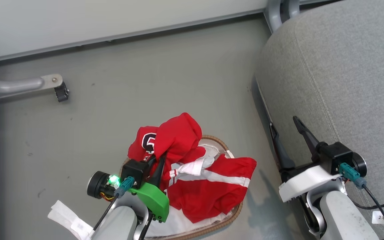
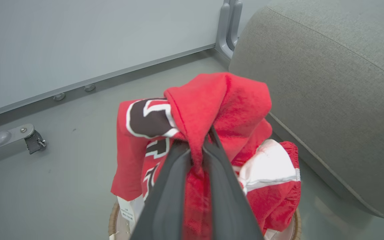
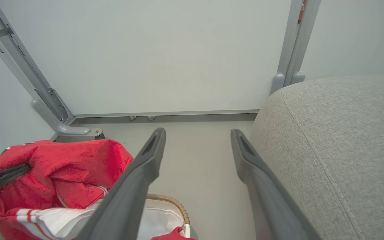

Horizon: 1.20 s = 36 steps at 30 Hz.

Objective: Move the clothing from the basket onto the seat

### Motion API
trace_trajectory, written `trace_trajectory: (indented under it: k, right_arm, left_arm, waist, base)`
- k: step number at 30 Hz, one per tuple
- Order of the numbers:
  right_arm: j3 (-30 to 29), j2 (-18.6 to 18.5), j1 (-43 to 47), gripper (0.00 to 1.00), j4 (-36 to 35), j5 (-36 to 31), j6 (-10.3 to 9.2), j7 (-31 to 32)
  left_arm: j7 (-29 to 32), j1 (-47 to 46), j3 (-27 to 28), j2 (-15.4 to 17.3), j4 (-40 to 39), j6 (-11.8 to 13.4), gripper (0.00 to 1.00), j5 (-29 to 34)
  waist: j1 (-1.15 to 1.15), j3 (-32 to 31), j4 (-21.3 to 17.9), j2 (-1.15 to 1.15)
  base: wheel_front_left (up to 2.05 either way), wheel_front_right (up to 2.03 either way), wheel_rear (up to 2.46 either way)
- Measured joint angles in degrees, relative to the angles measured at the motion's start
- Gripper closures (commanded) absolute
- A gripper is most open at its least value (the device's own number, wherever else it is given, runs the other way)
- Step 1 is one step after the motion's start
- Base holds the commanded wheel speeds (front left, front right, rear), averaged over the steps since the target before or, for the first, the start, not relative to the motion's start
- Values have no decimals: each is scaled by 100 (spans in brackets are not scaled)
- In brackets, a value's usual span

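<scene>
Red clothing (image 1: 208,193) w/ white stripes, blk-white numeral; grey seat (image 1: 345,73); white basket (image 1: 212,226), brown rim.

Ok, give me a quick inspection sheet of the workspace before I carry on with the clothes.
Surface: grey floor, a few dark scuffs.
Job's things: red clothing heaped in the basket, one piece lifted above it; seat at right, its visible part bears no clothing.
Clutter: white strips on the floor by the left arm.
Claws: left claw shut on the clothing; right claw open, holding nothing, at the seat's edge.
Cables: black cable looping from the right wrist.
Surroundings: pale wall; frame leg with a caster.
</scene>
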Motion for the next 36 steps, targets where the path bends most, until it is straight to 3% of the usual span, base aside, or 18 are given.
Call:
trace_trajectory:
  k: [22, 36]
  right_arm:
    - [170, 31, 665, 0, 194, 1, 0, 0]
    - [525, -15, 808, 0, 219, -11, 0, 0]
  left_arm:
    - [-1, 198, -75, -2, -1796, -51, 100, -428]
    - [-1, 199, -194, -1, -2154, -58, 100, -534]
  waist:
    - [0, -967, 190, 0]
    - [0, -1178, 245, 0]
  base:
    - [0, 0, 0]
    - [0, 0, 0]
